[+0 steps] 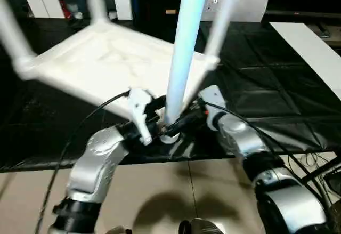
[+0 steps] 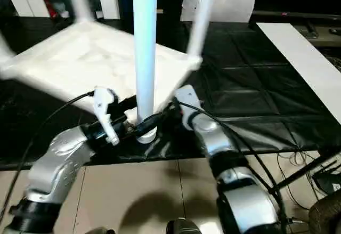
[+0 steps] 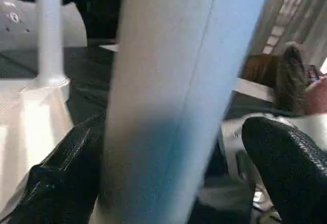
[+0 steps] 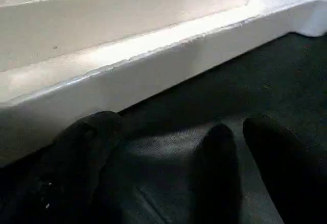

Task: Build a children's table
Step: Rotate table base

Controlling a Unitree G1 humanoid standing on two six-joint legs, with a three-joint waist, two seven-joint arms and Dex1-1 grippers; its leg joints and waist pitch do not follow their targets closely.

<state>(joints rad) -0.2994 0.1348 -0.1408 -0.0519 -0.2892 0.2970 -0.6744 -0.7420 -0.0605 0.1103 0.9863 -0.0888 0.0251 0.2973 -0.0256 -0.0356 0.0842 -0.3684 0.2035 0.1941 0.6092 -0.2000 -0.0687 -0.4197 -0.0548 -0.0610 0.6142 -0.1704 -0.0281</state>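
The children's table lies upside down on the black-sheeted workbench, its white top (image 1: 101, 63) ribbed side up. White legs stand in the far corners (image 1: 221, 15) and at the left corner (image 1: 13, 37). The near leg (image 1: 184, 47) rises from the corner socket (image 2: 145, 135) at the bench's front edge. My left gripper (image 1: 160, 123) is open around this leg's base; in the left wrist view the leg (image 3: 173, 81) stands between the black fingers (image 3: 286, 168), with a gap on one side. My right gripper (image 1: 186, 119) sits open just right of the socket, nothing between its fingers (image 4: 87, 147), facing the top's rim (image 4: 153, 66).
The black sheet (image 1: 266, 85) covers the bench to the right of the table. A white board (image 1: 311, 47) lies at the far right and a white bag (image 1: 242, 2) at the back. Cables (image 1: 314, 164) hang at the lower right above the beige floor (image 1: 176, 191).
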